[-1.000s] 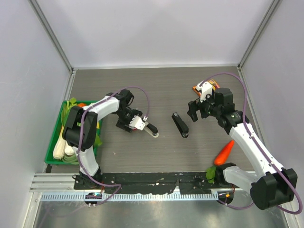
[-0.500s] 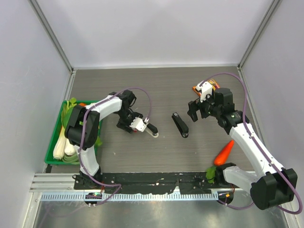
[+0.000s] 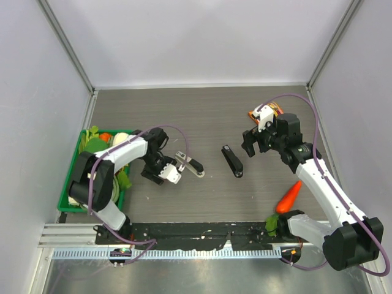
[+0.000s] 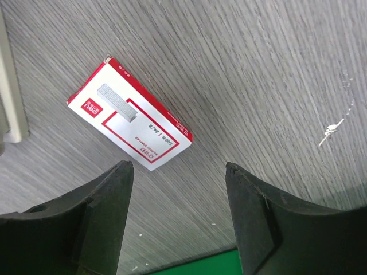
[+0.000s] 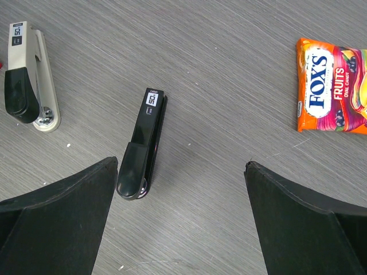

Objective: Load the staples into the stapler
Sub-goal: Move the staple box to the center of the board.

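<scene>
The staples are seen lying flat on the tabletop, label up, just ahead of the left tool, whose jaws are spread wide with nothing held between them. The right tool is likewise held open and empty above the black stapler. The beige stapler is seen off to one side and an orange sweet packet to the other.

Table: staples, black stapler, beige stapler, packet

Overhead, wrist close-ups; beige stapler shared
</scene>
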You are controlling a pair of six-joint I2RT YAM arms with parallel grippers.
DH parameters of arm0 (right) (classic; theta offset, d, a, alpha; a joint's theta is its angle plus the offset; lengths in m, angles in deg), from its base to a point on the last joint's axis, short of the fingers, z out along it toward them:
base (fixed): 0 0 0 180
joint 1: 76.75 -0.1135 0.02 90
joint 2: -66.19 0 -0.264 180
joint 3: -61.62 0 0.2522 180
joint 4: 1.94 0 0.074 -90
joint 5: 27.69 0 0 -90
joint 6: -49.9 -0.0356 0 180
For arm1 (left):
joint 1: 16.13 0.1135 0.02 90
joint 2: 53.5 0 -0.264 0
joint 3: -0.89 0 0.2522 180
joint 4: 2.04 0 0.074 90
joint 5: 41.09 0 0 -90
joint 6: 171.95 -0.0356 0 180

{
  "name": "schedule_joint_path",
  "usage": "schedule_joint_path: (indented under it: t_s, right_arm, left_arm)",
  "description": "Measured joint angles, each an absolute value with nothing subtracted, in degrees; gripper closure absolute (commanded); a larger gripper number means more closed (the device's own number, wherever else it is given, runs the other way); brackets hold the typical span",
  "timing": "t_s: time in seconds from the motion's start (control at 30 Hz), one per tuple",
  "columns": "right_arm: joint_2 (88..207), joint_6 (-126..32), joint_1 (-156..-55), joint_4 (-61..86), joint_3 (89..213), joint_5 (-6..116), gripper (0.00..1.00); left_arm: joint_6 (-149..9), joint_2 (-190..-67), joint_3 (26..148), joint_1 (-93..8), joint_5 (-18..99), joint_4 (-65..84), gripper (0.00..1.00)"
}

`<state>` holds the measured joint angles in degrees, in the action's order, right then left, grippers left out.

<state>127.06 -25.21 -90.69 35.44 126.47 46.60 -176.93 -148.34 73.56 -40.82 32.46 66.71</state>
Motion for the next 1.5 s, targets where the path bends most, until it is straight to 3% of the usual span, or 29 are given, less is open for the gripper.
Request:
schedule_joint_path:
  t_s: [0.2, 0.3, 0.33, 0.37, 0.87, 1.23, 1.5]
  right_arm:
    - [126.82, -25.23, -90.69, 35.44, 126.47, 46.60, 0.03]
    - [126.66, -25.25, -90.69, 35.44, 126.47, 46.58, 0.03]
    - [126.53, -25.25, -90.69, 35.44, 126.47, 46.58, 0.03]
    - [126.31, -25.27, -90.69, 35.44, 126.47, 46.58, 0.03]
    - [123.76, -25.43, -90.51, 35.44, 126.34, 45.75, 0.03]
    - [123.34, -25.43, -90.51, 35.41, 126.26, 45.12, 0.03]
    - [123.32, -25.43, -90.45, 35.41, 126.15, 45.18, 0.03]
  left_arm:
    - [-173.46, -143.82, 72.21, -42.52, 32.16, 65.09, 0.30]
    - [-168.89, -143.89, 73.13, -43.72, 31.96, 64.00, 0.17]
    - [-167.51, -144.04, 73.78, -43.98, 31.87, 63.95, 0.04]
    - [-165.74, -144.39, 74.66, -44.47, 31.94, 64.10, 0.00]
    - [-145.46, -148.65, 78.44, -48.86, 34.89, 63.41, 0.00]
    - [-131.80, -114.60, 68.80, -48.90, 40.38, 44.70, 0.00]
    - [-122.66, -126.99, 69.06, -49.01, 45.82, 40.39, 0.00]
